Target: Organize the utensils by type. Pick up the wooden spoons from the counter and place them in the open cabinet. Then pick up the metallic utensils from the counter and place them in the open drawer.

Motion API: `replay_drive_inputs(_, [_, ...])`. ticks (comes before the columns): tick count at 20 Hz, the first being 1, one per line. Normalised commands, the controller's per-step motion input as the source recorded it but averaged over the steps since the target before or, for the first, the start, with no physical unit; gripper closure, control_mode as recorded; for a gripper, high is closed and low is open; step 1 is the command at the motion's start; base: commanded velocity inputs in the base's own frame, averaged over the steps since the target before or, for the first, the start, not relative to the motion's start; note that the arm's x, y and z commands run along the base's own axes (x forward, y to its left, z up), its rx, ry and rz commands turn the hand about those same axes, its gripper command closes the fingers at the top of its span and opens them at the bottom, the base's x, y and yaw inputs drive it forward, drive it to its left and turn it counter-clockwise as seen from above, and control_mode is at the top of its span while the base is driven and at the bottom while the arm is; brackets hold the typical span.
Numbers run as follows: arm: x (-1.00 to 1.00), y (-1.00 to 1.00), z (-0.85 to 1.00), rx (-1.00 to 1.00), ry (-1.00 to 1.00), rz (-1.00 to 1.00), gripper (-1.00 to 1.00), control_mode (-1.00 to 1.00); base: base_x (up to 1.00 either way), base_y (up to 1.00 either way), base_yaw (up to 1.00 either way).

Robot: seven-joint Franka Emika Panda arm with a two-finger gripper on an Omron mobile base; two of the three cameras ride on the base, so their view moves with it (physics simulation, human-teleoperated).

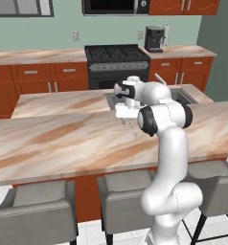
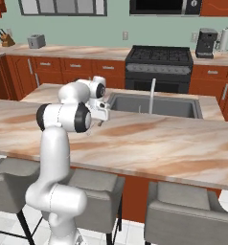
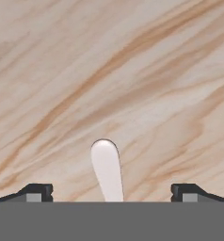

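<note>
Hand view gives me the clearest read: the claw hangs over the counter with its two dark fingertips spread wide apart and nothing between them but air. A pale, rounded end of the metallic utensil lies flat on the marble, roughly centred between the tips and running out of sight at the bottom of that view. From the left base view I see the claw held low over the counter, just in front of the sink. From the right base view the claw points down at the same slab. I can read no brand, label or writing anywhere; the coffee machine and stove show no legible marks.
</note>
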Motion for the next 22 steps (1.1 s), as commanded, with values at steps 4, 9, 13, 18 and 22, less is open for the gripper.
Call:
replay_drive_inputs(4, [-0.28,0.00,-0.09,-0.10,0.00,-0.14,-1.00,-1.00,0.00,0.00,0.00])
replay_drive_inputs(9, [-0.20,0.02,-0.08,-0.16,0.00,-0.12,-1.00,-1.00,0.00,0.00,0.00])
replay_drive_inputs(13, [-0.08,0.07,-0.09,-0.15,0.00,-0.08,-1.00,-1.00,0.00,0.00,0.00])
replay_drive_inputs(18, [-0.30,0.02,-0.12,-0.07,-0.03,-0.01,-1.00,-1.00,0.00,0.00,0.00])
replay_drive_inputs(22, [-0.28,0.00,-0.19,0.00,-0.07,0.00,-1.00,-1.00,0.00,0.00,0.00])
